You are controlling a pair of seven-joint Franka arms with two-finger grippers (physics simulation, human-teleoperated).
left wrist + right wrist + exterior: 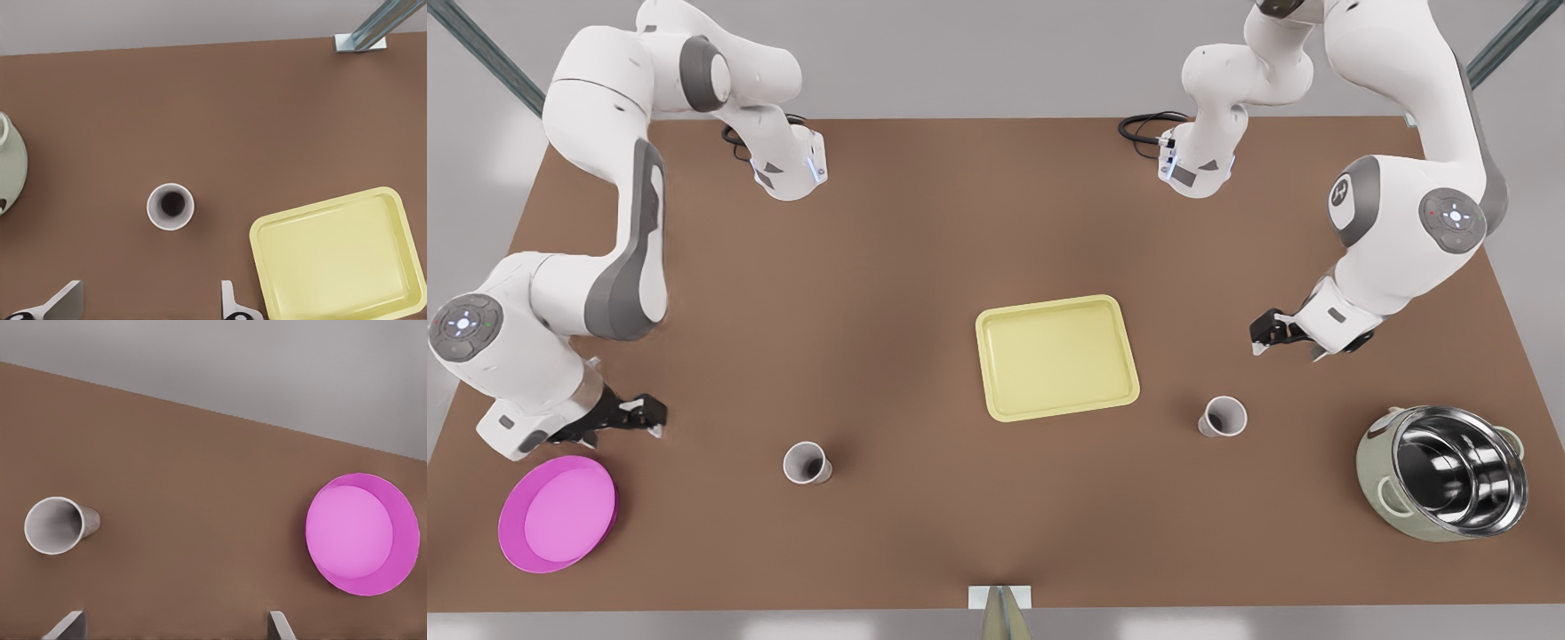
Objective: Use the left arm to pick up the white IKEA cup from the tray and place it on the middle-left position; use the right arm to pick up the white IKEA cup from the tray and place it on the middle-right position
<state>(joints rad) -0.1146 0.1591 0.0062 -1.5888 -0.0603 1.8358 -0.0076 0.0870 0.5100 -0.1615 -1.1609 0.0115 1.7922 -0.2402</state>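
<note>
The left end effector [1282, 334] hangs above the tabletop [925, 231] on the front view's right, between the tray [1058, 356] and the steel pot [1445, 484]. In the left wrist view its two fingertips [67, 300] are cut off by the picture's edge but stand wide apart with nothing between them. Beyond them the first white cup [171, 206] stands mouth up on bare brown tabletop, beside the pale yellow tray [337, 260] and not touching it. The pot [10, 173] is cropped to a green sliver there. In the front view this cup [1223, 416] sits just off the tray's corner, below the left end effector.

The right end effector [645, 413] is low on the front view's left, just above the round pink dish [559, 513]. Its dark fingers are hard to separate in that view. The right wrist view shows only the tips of the fingers [70, 623], spread wide and gripping nothing. The second white cup [57, 525] rests on the tabletop well apart from the pink dish [360, 533]. In the front view it [807, 463] stands between the dish and the tray, clear of both.
</note>
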